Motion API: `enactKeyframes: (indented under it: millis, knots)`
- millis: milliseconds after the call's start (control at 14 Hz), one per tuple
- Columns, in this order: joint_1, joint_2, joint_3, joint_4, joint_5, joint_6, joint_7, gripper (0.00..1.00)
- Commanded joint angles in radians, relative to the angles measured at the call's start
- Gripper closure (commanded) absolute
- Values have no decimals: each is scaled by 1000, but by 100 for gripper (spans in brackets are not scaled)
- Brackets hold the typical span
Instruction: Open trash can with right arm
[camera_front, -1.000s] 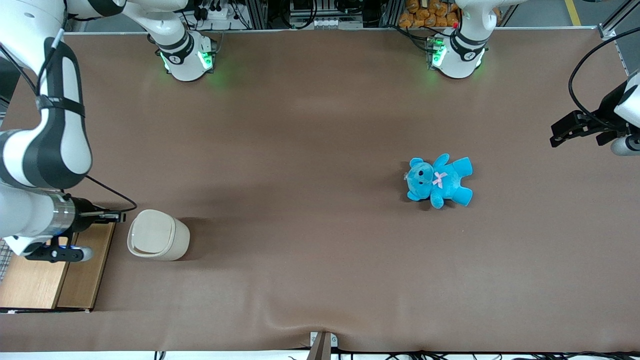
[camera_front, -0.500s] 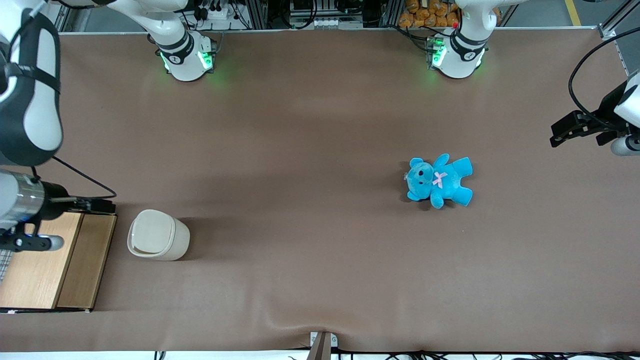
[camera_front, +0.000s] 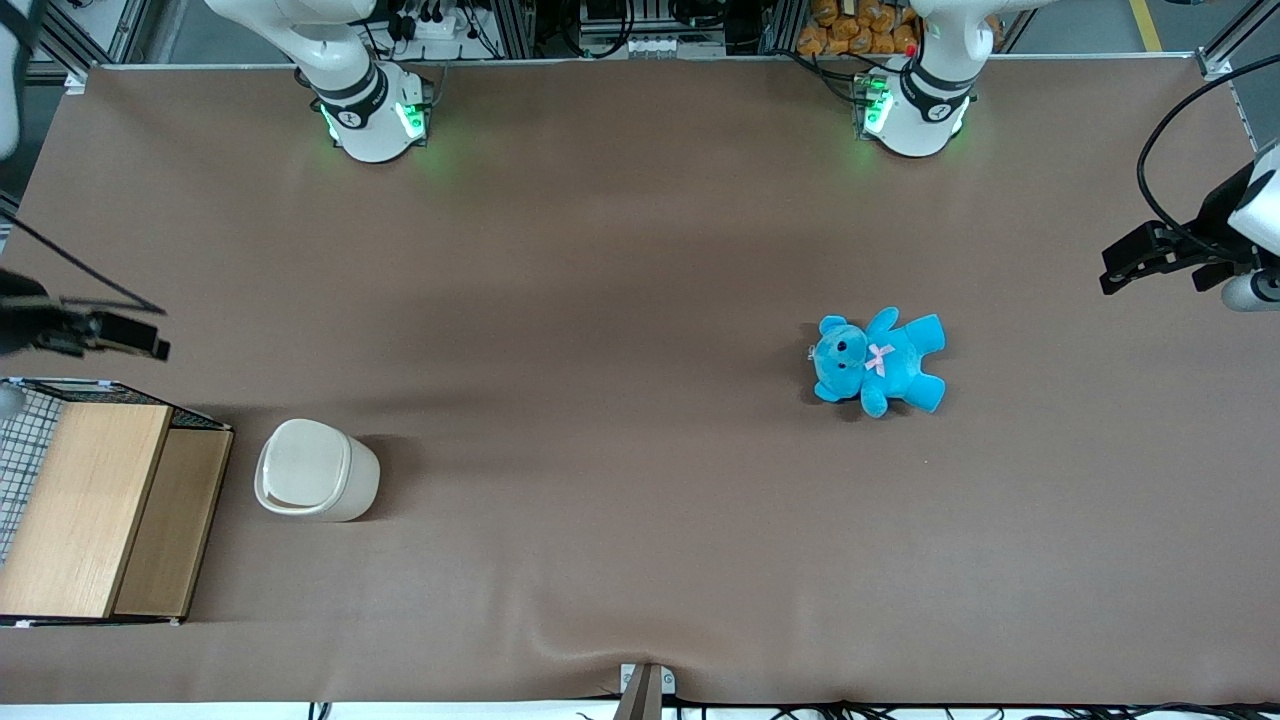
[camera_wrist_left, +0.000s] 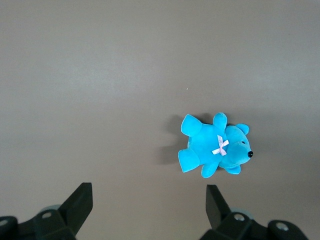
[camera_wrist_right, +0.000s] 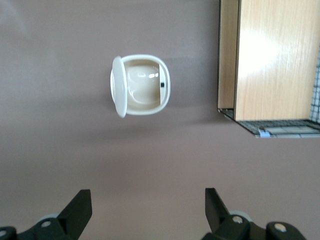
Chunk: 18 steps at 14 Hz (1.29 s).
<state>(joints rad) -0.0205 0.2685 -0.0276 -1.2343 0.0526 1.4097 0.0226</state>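
One bin, one arm: the trash can (camera_front: 316, 484) stands on the brown table (camera_front: 620, 300) toward the working arm's end, its lid (camera_wrist_right: 119, 86) swung up on edge at one side.
Inside the can: the right wrist view looks straight down into a glossy cream hollow — a small dark mark shows on the inner wall.
Gripper: the gripper (camera_front: 125, 336) of the right arm (camera_front: 40, 325) hangs near the table's edge, farther from the front camera than the can and well apart from it, touching nothing.
Fingers: spread wide, two black tips (camera_wrist_right: 79, 204) with bare table between them.
Neighbour: a wooden-topped box (camera_front: 95, 510) with wire mesh sits just beside the can, apart from it.
Elsewhere: a blue teddy (camera_front: 878, 361) with a pink bow lies flat on the table — well toward the parked arm's end.
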Motion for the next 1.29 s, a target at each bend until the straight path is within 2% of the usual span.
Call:
enactKeyframes:
  millis: [0,357,643,1214]
  knots:
    - [-25,-153,0,-177,12,23,-39,0]
    - [-22,-281,-8,-284,10,15,-55,0]
    - [-21,-232,-6,-202,-2,15,-50,0]
    - [-22,-229,-8,-206,-16,14,-53,0]
